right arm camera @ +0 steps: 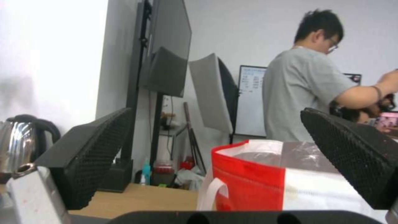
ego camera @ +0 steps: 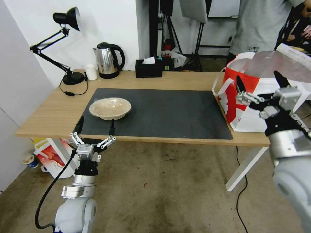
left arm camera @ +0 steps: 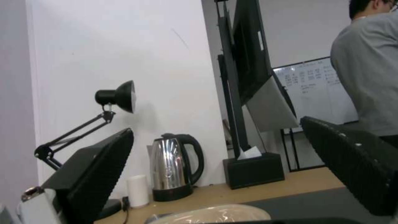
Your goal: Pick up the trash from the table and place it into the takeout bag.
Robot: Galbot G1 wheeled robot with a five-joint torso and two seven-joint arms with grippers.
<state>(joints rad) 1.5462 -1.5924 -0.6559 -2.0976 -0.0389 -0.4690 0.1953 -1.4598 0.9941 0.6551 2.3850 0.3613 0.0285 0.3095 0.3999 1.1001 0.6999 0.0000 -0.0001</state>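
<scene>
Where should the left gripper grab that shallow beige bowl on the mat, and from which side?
Probably the near rim of the shallow beige bowl, approached from the table's front edge. The bowl sits upright near that edge, its thin flared lip exposed, and the left gripper hangs open just in front of it, fingers pointing toward it.

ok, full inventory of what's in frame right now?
shallow bowl: 1, beige, left part of mat
mat: 1, dark grey, on table
table: 1, light wood
takeout bag: 1, white and red, table's right end
kettle: 1, steel, back of table
small cup: 1, white, left of kettle
desk lamp: 1, black, back left
tissue box: 1, black, right of kettle
crayfish-print bag: 1, white, floor under table
left gripper: open, before the bowl at table's near edge
right gripper: open, by takeout bag
</scene>
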